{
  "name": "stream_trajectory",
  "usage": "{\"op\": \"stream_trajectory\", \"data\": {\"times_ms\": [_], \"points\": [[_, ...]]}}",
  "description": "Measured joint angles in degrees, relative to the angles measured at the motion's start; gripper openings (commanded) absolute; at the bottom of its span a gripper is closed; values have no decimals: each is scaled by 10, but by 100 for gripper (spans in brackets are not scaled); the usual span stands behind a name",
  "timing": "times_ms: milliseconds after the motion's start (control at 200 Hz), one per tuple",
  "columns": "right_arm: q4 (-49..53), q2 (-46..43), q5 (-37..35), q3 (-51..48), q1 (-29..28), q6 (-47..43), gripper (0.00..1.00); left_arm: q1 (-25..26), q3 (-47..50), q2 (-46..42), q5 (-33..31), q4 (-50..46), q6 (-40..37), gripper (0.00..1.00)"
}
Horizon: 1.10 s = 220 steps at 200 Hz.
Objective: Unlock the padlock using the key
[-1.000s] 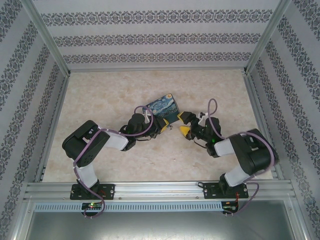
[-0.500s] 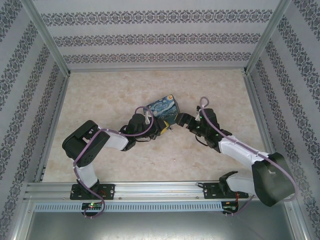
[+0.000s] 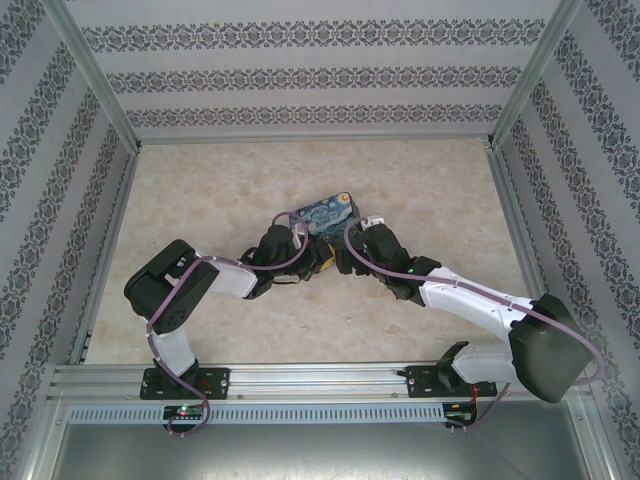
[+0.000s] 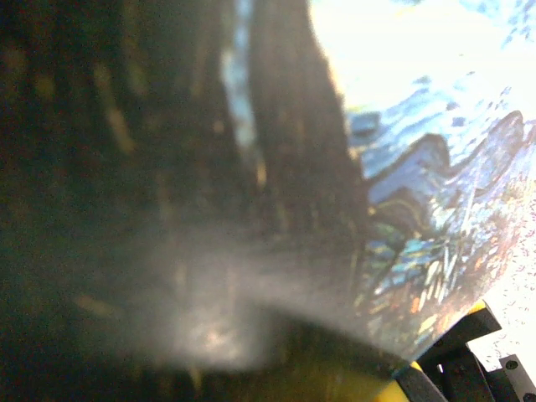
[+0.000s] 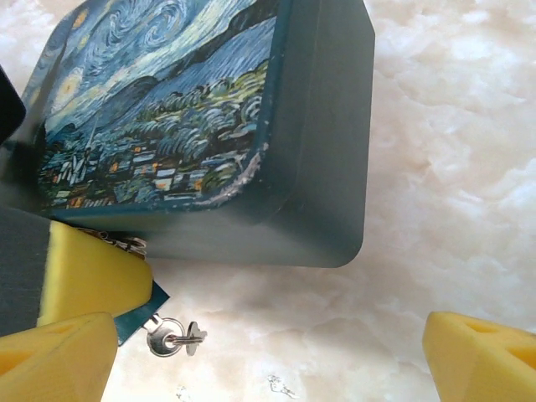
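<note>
The right fingers (image 5: 59, 360) are spread wide over the bench (image 5: 452, 167), next to the starry-night box (image 5: 193, 126). The left fingers (image 5: 92, 272) are pressed together at its near corner, with what looks like the padlock (image 5: 138, 311) poking out below. Risk imo: the right side bumps the box and knocks that tiny lock loose.

Swirling blue-and-yellow night-sky print on the box (image 5: 167, 109), dark teal sides. Yellow finger pads (image 5: 477, 352), cream marbled table (image 5: 452, 167), grey floral stripes on white walls (image 3: 300, 75).
</note>
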State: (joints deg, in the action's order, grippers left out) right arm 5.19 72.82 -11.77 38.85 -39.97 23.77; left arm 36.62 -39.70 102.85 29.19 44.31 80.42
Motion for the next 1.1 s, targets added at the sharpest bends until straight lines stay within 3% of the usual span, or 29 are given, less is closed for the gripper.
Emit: {"op": "stream_trajectory", "data": {"times_ms": [465, 744, 1099], "points": [[7, -24, 2, 16, 4, -24, 94, 0, -20, 0, 9, -35, -16, 0], [6, -59, -6, -34, 0, -35, 90, -7, -47, -10, 21, -89, -32, 0], [-6, -27, -30, -39, -42, -77, 67, -8, -64, -20, 38, -134, -49, 0]]}}
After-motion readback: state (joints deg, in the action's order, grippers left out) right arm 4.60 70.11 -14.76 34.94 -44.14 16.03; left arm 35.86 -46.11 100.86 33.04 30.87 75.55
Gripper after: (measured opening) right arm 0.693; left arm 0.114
